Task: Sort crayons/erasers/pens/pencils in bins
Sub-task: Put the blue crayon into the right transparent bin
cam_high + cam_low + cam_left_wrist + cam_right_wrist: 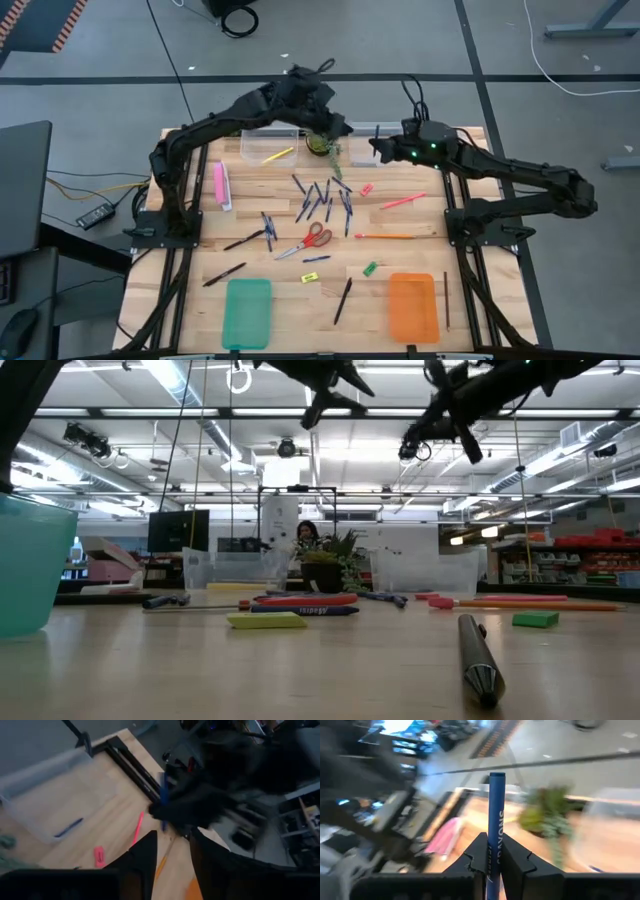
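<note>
Being clenched near its lower end and standing up from the grip: a slim blue stick [496, 815] printed with the word CRAYONS, pinched between the two dark fingers of the right gripper [492, 851]. Hanging in the air over the far edge of the wooden table [420, 260], well above the boards, with most of its length sticking out past the fingertips.

Hovering just beside it: the left gripper [172, 837], fingers parted and grasping nothing, facing the right gripper at the far middle of the table.

Lying near, below: a clear plastic tub [30, 795] with one blue stick already inside, and close by, a small green potted plant [547, 815].

Risking, from here:
- Pivoting or slipping of the blue stick, because of gripping so low on a smooth round body; any quick swing probably tilting it out of line.
- Knocking between the two grippers, because of working so close together; a nudge from the left gripper likely levering the blue stick loose.
- Missing the clear plastic tub on release, because of dropping from a height; bouncing on the rim, or landing in the potted plant.
- Rolling off the far edge, because of releasing so near it.
</note>
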Tool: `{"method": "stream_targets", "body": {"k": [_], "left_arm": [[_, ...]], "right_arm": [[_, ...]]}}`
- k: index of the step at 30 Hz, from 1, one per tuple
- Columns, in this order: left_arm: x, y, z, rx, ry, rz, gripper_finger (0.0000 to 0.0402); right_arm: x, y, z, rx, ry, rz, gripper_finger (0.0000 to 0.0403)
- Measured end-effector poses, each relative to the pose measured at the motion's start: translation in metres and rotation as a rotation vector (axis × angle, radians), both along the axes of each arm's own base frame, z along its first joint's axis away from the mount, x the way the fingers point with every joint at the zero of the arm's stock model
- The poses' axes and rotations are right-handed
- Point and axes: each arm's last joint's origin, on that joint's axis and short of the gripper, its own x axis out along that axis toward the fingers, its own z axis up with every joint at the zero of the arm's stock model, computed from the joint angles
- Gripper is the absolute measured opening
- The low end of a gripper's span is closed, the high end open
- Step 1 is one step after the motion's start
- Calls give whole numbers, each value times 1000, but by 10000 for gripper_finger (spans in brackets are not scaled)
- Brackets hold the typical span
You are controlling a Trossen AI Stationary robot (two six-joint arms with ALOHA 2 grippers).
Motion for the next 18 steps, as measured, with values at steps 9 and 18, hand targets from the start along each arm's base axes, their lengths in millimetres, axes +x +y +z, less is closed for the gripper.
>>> {"method": "stream_targets", "body": {"k": [9,18], "left_arm": [[-27,-7,28,96,-31,-30,125],[-38,-28,39,141,-9,-99,130]], "right_arm": [[18,-42,-44,143,142,-116,39],[16,-83,-84,400,124,-386,40]]}}
